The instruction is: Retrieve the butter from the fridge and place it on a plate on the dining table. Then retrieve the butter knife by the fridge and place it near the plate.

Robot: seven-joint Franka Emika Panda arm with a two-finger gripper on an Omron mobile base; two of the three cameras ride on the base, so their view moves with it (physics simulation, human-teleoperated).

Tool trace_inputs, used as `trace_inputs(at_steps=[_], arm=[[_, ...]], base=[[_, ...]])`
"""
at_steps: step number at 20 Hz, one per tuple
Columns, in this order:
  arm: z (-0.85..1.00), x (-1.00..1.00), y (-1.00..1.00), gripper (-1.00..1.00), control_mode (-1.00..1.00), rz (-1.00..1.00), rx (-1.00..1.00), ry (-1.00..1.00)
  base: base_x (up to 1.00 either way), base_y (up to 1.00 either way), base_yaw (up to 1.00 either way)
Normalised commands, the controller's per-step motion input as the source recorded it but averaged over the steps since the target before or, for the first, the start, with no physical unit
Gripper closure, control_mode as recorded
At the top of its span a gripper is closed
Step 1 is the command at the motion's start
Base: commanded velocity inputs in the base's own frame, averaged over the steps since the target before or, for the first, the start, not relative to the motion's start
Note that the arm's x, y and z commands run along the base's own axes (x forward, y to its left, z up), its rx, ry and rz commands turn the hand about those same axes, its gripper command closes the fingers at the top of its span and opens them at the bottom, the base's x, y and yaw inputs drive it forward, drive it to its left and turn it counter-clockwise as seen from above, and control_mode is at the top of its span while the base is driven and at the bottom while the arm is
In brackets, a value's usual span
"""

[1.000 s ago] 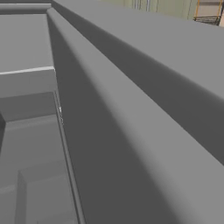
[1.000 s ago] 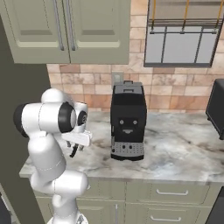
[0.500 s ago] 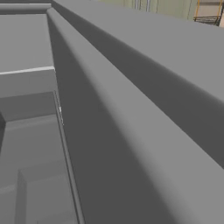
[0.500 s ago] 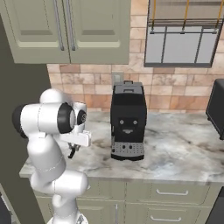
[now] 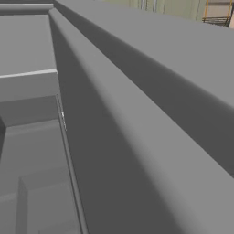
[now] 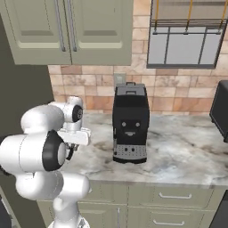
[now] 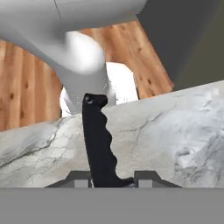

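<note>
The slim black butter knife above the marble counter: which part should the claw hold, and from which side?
Probably the wavy handle of the slim black butter knife, from above: it is held up off the grey-veined marble counter, between the claw's fingers.

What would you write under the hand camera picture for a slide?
The hand shut on the black butter knife, over the marble counter.
</note>
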Motion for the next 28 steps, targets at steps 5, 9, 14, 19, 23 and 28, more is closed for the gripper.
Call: trace_inputs(at_steps=[5, 9, 14, 19, 23, 28], arm=[[1.0, -0.49, -0.07, 1.0, -1.0, 0.01, -0.01, 0.13], [1.0, -0.54, -0.08, 1.0, -1.0, 0.0, -0.02, 0.09], [0.92, -0.66, -0.22, 1.0, -1.0, 0.0, 0.0, 0.0], [0.66, -0.6, -0.21, 1.0, -1.0, 0.0, 0.0, 0.0], [0.57, -0.57, -0.29, 1.0, -1.0, 0.0, 0.0, 0.0], [0.42, -0.47, -0.16, 1.0, 1.0, 0.0, 0.0, 0.0]], base=[[0.0, 0.0, 0.0], [0.0, 0.0, 0.0], [0.0, 0.0, 0.0], [0.0, 0.0, 0.0], [0.0, 0.0, 0.0], [-0.13, -0.04, 0.0]])
